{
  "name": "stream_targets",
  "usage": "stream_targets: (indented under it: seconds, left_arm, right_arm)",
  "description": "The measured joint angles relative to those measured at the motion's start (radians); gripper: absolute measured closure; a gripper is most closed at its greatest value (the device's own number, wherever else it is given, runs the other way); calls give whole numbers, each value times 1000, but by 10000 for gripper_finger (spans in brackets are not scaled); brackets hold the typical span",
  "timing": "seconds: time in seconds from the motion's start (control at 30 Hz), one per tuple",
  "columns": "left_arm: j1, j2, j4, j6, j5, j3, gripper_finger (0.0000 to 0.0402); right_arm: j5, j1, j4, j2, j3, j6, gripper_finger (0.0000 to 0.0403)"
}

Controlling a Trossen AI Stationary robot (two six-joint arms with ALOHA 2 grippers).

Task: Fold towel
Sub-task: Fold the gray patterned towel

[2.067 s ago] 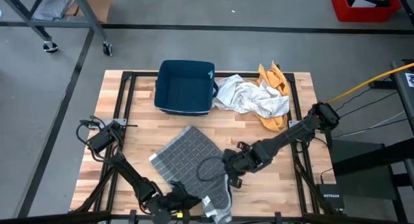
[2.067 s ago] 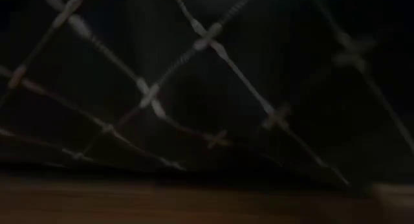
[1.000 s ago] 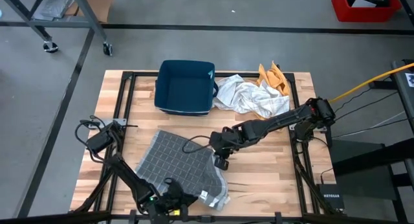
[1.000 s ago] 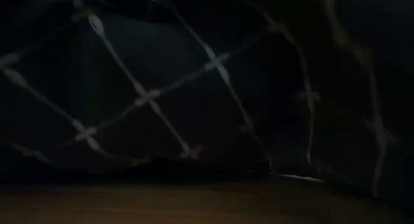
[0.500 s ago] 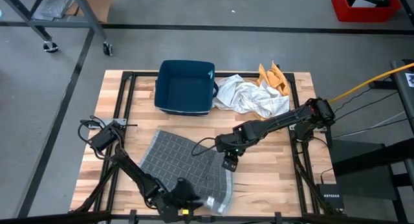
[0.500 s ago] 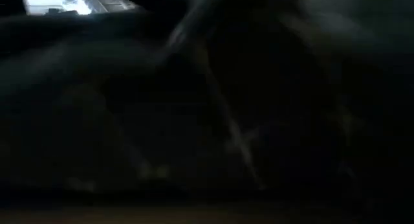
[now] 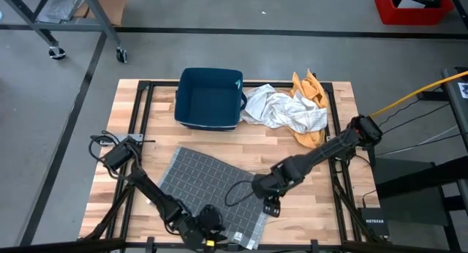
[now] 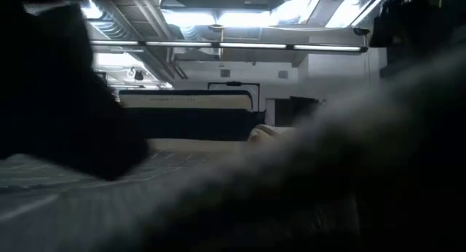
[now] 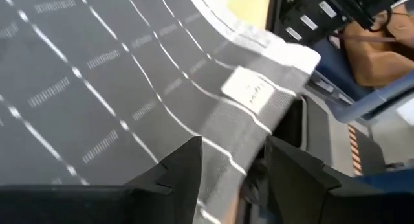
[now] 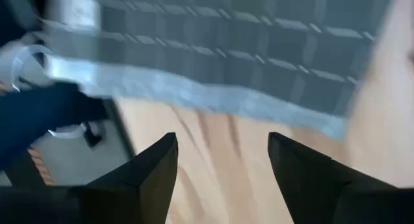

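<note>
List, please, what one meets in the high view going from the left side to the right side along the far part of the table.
Dark blue bin → crumpled white cloth → orange cloth, which lies partly under the white one.

A lab or workshop: a slatted wooden worktable [image 7: 219, 140] on a bare grey concrete floor [image 7: 241, 12], with metal wheeled racks [image 7: 55, 34], a red plastic bin [image 7: 411, 7], ceiling strip lights [image 8: 240, 19].

L gripper [image 7: 210, 222] low at near table edge, fingers apart, empty. R gripper [image 7: 271, 206] just right of it, fingers spread, empty.
</note>
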Motion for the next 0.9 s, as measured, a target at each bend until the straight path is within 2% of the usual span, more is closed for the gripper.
stream_targets:
  seconds: [0.13, 0.27, 0.43, 0.57, 0.63, 0.73, 0.9]
  left_arm:
    - [31, 0, 0, 71, 0, 0, 241]
    - [60, 0, -1, 137, 0, 0, 240]
    - [99, 0, -3, 234, 61, 0, 240]
    - [139, -4, -15, 361, 205, 0, 240]
    - [164, -27, -86, 387, 321, 0, 240]
    - [203, -86, -270, 416, 455, 0, 240]
    - [250, -200, -654, 530, 520, 0, 240]
  right_arm:
    - [143, 43, 130, 0, 0, 73, 161]
    - [252, 66, 135, 0, 0, 80, 161]
    - [237, 64, 109, 37, 0, 179, 162]
    - [154, 63, 124, 90, 0, 279, 162]
    - [94, 63, 151, 117, 0, 316, 162]
    - [62, 65, 194, 142, 0, 343, 162]
    - [131, 64, 211, 149, 0, 344, 162]
